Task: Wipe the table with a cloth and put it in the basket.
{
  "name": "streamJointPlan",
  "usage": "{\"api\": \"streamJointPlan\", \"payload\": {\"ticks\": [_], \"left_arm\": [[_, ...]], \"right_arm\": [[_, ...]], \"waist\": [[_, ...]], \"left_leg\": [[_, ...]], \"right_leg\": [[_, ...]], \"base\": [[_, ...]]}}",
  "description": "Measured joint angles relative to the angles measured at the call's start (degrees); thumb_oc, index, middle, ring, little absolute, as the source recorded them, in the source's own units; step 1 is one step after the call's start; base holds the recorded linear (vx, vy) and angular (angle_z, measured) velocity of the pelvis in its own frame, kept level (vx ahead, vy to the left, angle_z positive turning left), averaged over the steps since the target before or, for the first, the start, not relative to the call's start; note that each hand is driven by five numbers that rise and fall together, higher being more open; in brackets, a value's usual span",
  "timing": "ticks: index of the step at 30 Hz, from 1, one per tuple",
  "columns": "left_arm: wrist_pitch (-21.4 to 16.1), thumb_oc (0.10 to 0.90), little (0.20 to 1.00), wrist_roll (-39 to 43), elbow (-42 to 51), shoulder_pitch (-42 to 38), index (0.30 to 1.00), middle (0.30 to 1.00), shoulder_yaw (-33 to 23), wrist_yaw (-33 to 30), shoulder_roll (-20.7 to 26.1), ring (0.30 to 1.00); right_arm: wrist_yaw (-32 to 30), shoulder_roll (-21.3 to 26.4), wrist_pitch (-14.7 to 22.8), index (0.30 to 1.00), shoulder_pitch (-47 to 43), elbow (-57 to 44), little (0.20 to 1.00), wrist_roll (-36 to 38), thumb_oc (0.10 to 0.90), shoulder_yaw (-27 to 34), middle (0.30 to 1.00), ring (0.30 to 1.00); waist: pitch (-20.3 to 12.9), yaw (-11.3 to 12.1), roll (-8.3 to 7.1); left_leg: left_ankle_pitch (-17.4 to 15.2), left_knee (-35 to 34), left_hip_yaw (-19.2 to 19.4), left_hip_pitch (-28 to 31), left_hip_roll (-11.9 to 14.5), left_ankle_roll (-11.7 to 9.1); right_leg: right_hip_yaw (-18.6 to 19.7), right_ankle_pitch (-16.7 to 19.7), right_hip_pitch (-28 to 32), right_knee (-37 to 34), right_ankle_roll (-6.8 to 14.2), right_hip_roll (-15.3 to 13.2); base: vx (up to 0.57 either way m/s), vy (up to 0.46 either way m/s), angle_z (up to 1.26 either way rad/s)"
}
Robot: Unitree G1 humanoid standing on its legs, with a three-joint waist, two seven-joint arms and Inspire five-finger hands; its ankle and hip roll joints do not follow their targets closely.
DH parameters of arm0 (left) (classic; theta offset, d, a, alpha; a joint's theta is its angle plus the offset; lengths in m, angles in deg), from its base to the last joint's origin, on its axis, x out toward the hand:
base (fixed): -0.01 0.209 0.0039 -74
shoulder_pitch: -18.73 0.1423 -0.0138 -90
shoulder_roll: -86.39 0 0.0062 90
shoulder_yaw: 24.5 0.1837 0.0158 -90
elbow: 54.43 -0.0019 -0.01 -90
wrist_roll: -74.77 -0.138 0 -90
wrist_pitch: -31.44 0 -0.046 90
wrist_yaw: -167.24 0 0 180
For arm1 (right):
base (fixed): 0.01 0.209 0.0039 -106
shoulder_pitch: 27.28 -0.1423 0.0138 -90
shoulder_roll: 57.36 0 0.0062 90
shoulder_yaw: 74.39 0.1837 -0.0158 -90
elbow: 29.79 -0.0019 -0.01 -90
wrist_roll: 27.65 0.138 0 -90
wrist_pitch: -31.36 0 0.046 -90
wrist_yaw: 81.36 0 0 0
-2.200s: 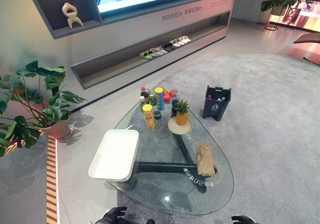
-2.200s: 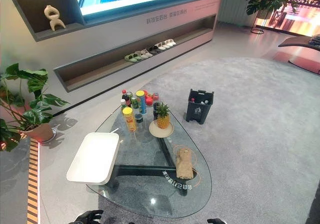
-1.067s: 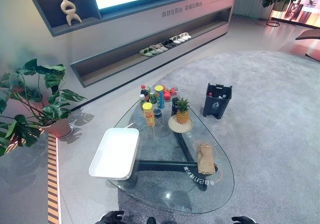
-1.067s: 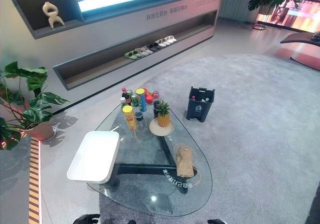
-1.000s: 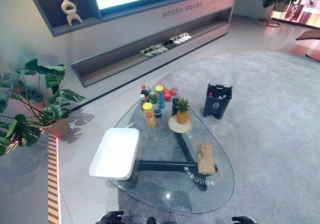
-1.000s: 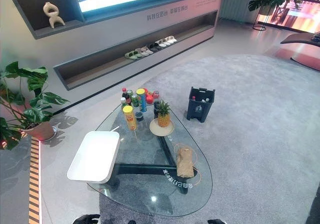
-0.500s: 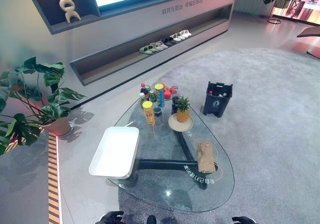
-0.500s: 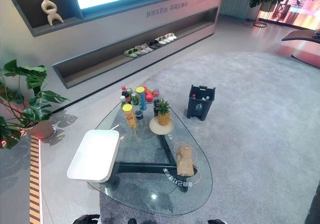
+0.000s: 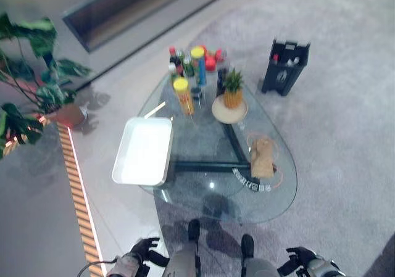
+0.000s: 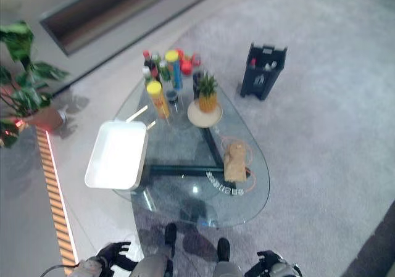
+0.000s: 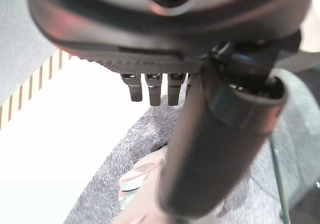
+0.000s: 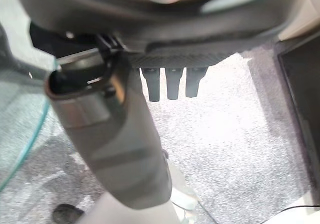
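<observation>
The glass table (image 9: 203,194) stands on grey carpet, oval in outline with a dark frame visible beneath the top. The cloth (image 9: 263,157), tan and folded into a long bundle, lies on the table's right side, inside a loop of orange cord (image 9: 278,179) that rests on the glass. Neither hand touches it.

The basket (image 9: 143,152), a white rectangular tray-like container, sits on the table's left edge, partly overhanging it. Nothing can be seen inside it.

At the far end of the table stands a cluster of bottles and cans (image 9: 188,64); a yellow-lidded canister (image 9: 182,95) stands nearest the basket, and a blue can with a yellow lid (image 9: 198,65) stands behind it. A pineapple (image 9: 232,88) sits upright on a round plate (image 9: 229,110), between the cluster and the cloth.

A dark bin (image 9: 284,67) stands on the carpet, beyond the table's right side and apart from it. Small items show at its open top, but they cannot be identified.

A potted plant (image 9: 37,82) stands on the floor to the left.

The left hand (image 9: 143,250) hangs low by the robot's side, near the table's close edge; its fingers (image 11: 150,88) are extended and hold nothing. The right hand (image 9: 299,258) hangs likewise on the opposite side, its fingers (image 12: 172,83) straight and empty.
</observation>
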Motion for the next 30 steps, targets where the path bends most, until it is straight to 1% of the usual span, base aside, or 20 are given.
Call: {"api": "streamJointPlan", "payload": {"ticks": [2,3,5,7,9,12,13,14,15,17,18,19,20,21,22,23,26,30], "left_arm": [[-0.8,0.8,0.9,4.9,0.0,-1.9,0.9,0.9,-1.7,-0.3,0.9,0.9],[-1.6,0.8,0.9,7.3,0.0,-3.4,0.9,0.9,-2.5,-0.6,1.5,0.9],[-2.1,0.8,0.9,9.6,0.0,-5.3,0.9,0.9,-3.5,-0.9,2.3,0.9],[-2.7,0.8,0.9,11.7,0.2,-7.4,0.9,0.9,-3.4,-0.9,3.8,0.9],[-2.8,0.8,0.9,13.1,1.3,-10.0,0.9,0.9,-3.2,-1.0,5.3,0.9],[-4.1,0.8,0.9,14.5,3.6,-12.2,0.9,0.9,-3.0,-1.6,5.9,0.9],[-4.2,0.8,0.9,15.3,4.9,-12.7,0.9,0.9,-2.8,-2.0,5.7,0.9],[-4.4,0.8,0.9,15.5,5.5,-12.8,0.9,0.9,-2.8,-2.2,5.7,0.9],[-4.7,0.8,0.9,15.6,6.2,-12.9,0.9,0.9,-2.7,-2.3,5.7,0.9],[-4.7,0.8,0.9,15.6,6.2,-12.9,0.9,0.9,-1.6,-2.4,5.7,0.9],[-4.7,0.8,0.9,15.6,6.2,-13.0,0.9,0.9,-0.9,-2.6,5.7,0.9],[-4.6,0.8,0.9,15.6,6.2,-13.1,0.9,0.9,-0.9,-2.8,5.6,0.9],[-4.4,0.8,0.9,15.6,6.1,-13.2,0.9,0.9,-0.9,-3.2,5.5,0.9],[-4.0,0.8,0.9,15.6,5.8,-12.9,0.9,0.9,-0.9,-3.4,5.3,0.9],[-3.9,0.8,0.9,15.6,5.2,-13.1,0.9,0.9,-1.0,-3.5,5.3,0.9],[-4.0,0.8,0.9,15.6,5.4,-13.2,0.9,0.9,-1.0,-3.5,5.3,0.9],[-3.9,0.8,0.9,15.6,5.6,-13.2,0.9,0.9,-1.1,-3.4,5.3,0.9],[-3.9,0.8,0.9,15.6,4.5,-13.0,0.9,0.9,-1.0,-3.4,5.3,0.9]], "right_arm": [[-1.9,0.1,0.2,0.9,-1.7,-0.1,0.9,0.5,0.8,0.2,0.9,0.9],[-3.1,0.5,0.6,0.9,-2.8,-0.1,0.9,1.3,0.8,0.2,0.9,0.9],[-4.3,1.1,0.8,0.9,-3.9,-0.1,0.9,2.7,0.8,0.3,0.9,0.9],[-5.6,1.8,1.2,0.9,-5.4,-0.1,0.9,3.9,0.8,0.3,0.9,0.9],[-7.1,2.2,1.2,0.9,-7.8,-0.3,0.9,5.2,0.8,0.4,0.9,0.9],[-9.9,2.0,1.4,0.9,-8.8,-3.0,0.9,6.0,0.8,0.4,0.9,0.9],[-11.2,1.8,1.5,0.9,-9.3,-3.7,0.9,6.8,0.8,0.7,0.9,0.9],[-12.0,1.6,1.7,0.9,-9.8,-3.8,0.9,6.9,0.8,0.8,0.9,0.9],[-13.1,1.4,2.2,0.9,-10.7,-4.1,0.9,6.9,0.8,1.1,0.9,0.9],[-14.6,1.5,2.9,0.9,-11.9,-4.6,0.9,6.9,0.8,1.3,0.9,0.9],[-15.6,1.6,3.1,0.9,-12.6,-4.8,0.9,6.9,0.8,1.4,0.9,0.9],[-16.0,1.6,3.1,0.9,-13.1,-5.0,0.9,6.9,0.8,1.4,0.9,0.9],[-16.4,1.6,3.1,0.9,-13.8,-5.0,0.9,6.9,0.8,1.4,0.9,0.9],[-16.6,1.6,3.1,0.9,-14.0,-5.0,0.9,6.9,0.8,1.4,0.9,0.9],[-16.7,1.6,3.0,0.9,-13.9,-4.9,0.9,6.9,0.8,1.4,0.9,0.9],[-16.8,1.6,2.9,0.9,-13.9,-4.7,0.9,6.9,0.8,1.4,0.9,0.9],[-17.0,1.6,3.0,0.9,-14.0,-4.5,0.9,6.9,0.8,1.5,0.9,0.9],[-17.1,1.5,3.7,0.9,-14.4,-4.6,0.9,6.9,0.8,1.4,0.9,0.9]], "waist": [[1.8,0.2,-0.13],[3.3,0.2,-0.13],[5.1,0.2,0.07],[6.3,0.2,0.15],[8.2,0.2,0.09],[8.8,1.2,-0.61],[8.9,1.8,-0.73],[8.9,1.8,-0.75],[8.9,1.8,-0.78],[9.0,2.0,-0.99],[9.1,1.9,-1.12],[9.2,1.6,-1.4],[9.5,1.2,-1.76],[9.5,1.0,-1.72],[9.8,0.8,-1.93],[9.8,0.8,-2.0],[9.9,1.4,-2.19],[10.3,1.4,-2.57]], "left_leg": [[0.4,0.0,0.0,-2.1,0.1,-0.1],[1.2,0.1,0.0,-3.1,0.0,0.0],[1.6,0.2,0.0,-4.3,-0.1,0.0],[1.7,1.9,-0.3,-7.1,-0.3,0.0],[1.7,3.8,-0.8,-9.8,-0.5,0.0],[1.7,6.3,-1.2,-13.6,-1.1,-0.5],[1.8,7.8,-1.5,-15.3,-1.2,-0.8],[1.6,8.7,-1.9,-16.4,-1.3,-1.0],[1.5,9.2,-2.6,-17.6,-1.2,-1.9],[0.1,11.9,-2.8,-20.0,-1.0,-2.0],[-2.9,14.3,-2.8,-22.2,-1.1,-2.0],[-5.2,16.9,-2.7,-23.8,-1.4,-1.5],[-6.6,21.9,-2.3,-26.1,-2.7,0.5],[-6.9,24.7,-2.9,-26.8,-3.7,1.1],[-6.8,25.3,-2.5,-27.6,-3.5,0.5],[-6.8,25.4,-2.6,-28.1,-3.5,0.3],[-6.9,25.5,-2.5,-29.8,-3.1,0.3],[-7.0,26.8,-2.7,-30.9,-2.7,0.1]], "right_leg": [[0.1,-0.1,-2.9,1.5,0.1,0.0],[0.1,-0.2,-4.5,2.7,0.1,-0.1],[0.1,-0.6,-6.3,4.4,0.1,-0.2],[0.1,-2.0,-9.9,8.1,0.2,-0.4],[0.1,-4.4,-14.5,14.2,0.0,-0.8],[0.4,-8.7,-21.9,24.6,-0.6,-1.8],[0.4,-9.8,-24.3,28.2,-1.4,-1.9],[0.3,-10.5,-25.6,29.8,-1.6,-1.9],[0.0,-11.5,-27.7,32.1,-2.7,-2.0],[-0.1,-12.5,-30.6,36.2,-4.0,-1.8],[-0.1,-12.9,-32.3,37.7,-4.6,-2.0],[-0.1,-12.7,-33.3,38.1,-4.9,-2.9],[0.0,-12.8,-34.7,39.3,-5.0,-3.5],[0.2,-13.3,-35.8,41.0,-4.8,-2.7],[0.4,-13.9,-36.7,42.5,-4.5,-2.6],[0.3,-14.1,-37.4,43.1,-4.7,-2.6],[0.4,-14.0,-39.7,44.2,-5.4,-2.3],[0.4,-13.9,-41.0,45.2,-5.8,-1.8]], "base": [[-0.13,-0.011,-0.05],[-0.12,-0.026,-0.02],[-0.1,-0.031,0.01],[-0.1,-0.031,0.04],[-0.08,-0.039,0.06],[-0.08,-0.067,0.13],[-0.05,-0.055,0.15],[-0.02,-0.047,0.18],[-0.03,-0.058,0.14],[-0.04,-0.064,0.08],[-0.02,-0.033,0.09],[-0.01,-0.025,0.12],[0.0,0.0,0.0],[0.0,0.0,0.0],[0.0,0.0,0.0],[0.01,-0.022,0.08],[0.0,-0.008,0.01],[0.0,-0.019,-0.03]]}}
